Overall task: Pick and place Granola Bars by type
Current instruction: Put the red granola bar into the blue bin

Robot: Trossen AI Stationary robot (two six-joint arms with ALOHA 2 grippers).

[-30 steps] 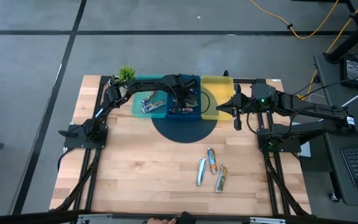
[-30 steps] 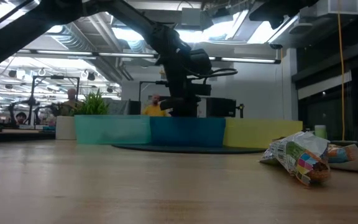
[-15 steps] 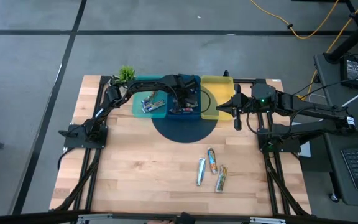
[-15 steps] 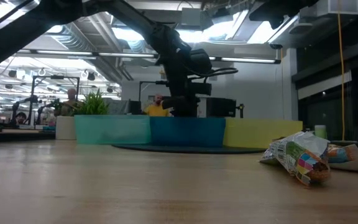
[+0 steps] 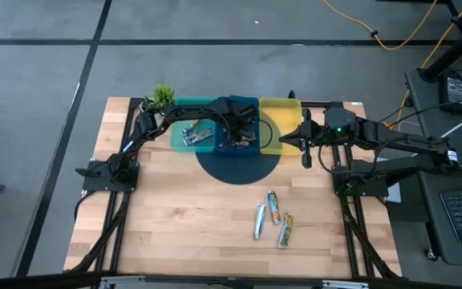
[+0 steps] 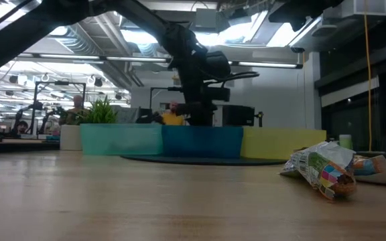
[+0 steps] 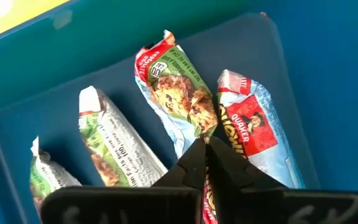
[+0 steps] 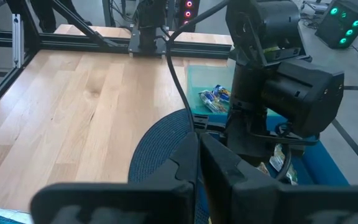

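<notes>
Three granola bars (image 5: pixel 273 217) lie loose on the desk (image 5: pixel 175 225), well apart from both sets of fingers, their long axes running roughly away from the trays toward the desk's near edge; they sit on the right arm's side, so the right gripper (image 5: pixel 281 143) looks the nearer one for the next pick. That gripper hangs beside the yellow tray (image 5: pixel 277 112) with its fingers together and nothing between them. The left gripper (image 7: pixel 205 160) is down inside the blue tray (image 7: pixel 166 18), fingers pressed together at their tips, with no bar clamped that I can see. Just past those fingertips lie multicoloured bars (image 7: pixel 179 99), fanned out with their long axes pointing away from the fingers, one of them passing right beneath the fingertips. The teal tray (image 5: pixel 189 143), on the far side of the left gripper from the yellow one, holds blue-wrapped bars (image 5: pixel 194 132). The yellow tray is empty.
</notes>
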